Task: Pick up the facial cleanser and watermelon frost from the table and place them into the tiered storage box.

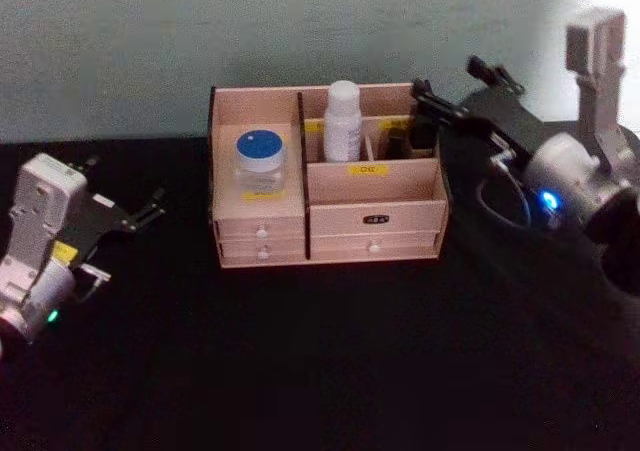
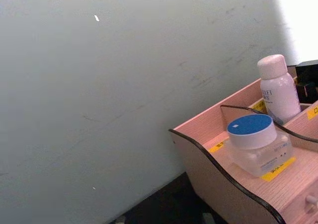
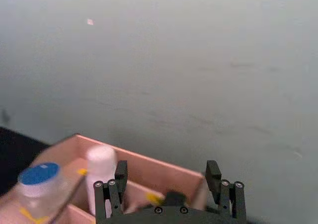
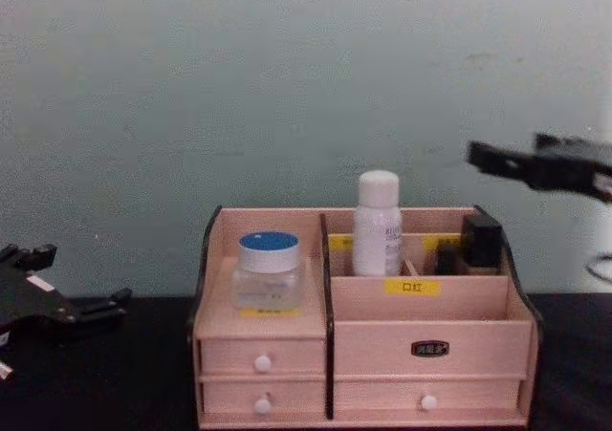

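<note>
Tiered storage box (image 1: 330, 211) holding white bottle (image 1: 342, 121) and blue-lidded jar (image 1: 260, 161); small dark object (image 4: 481, 239) in rear right compartment. Right gripper (image 1: 455, 91) spread, empty, above it; left gripper (image 1: 140, 214) spread, left of the box.

White bottle (image 4: 378, 223) upright, blue-lidded jar (image 4: 268, 269), inside tiered storage box (image 4: 426, 325)

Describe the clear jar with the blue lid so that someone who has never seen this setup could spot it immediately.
Start at the light wooden tiered storage box on the black table. On its left shelf, above two white-knobbed drawers, stands the squat clear jar with a blue lid. The tall white bottle stands in the compartment to its right; the jar alone is short, wide, see-through and blue-topped.
</note>
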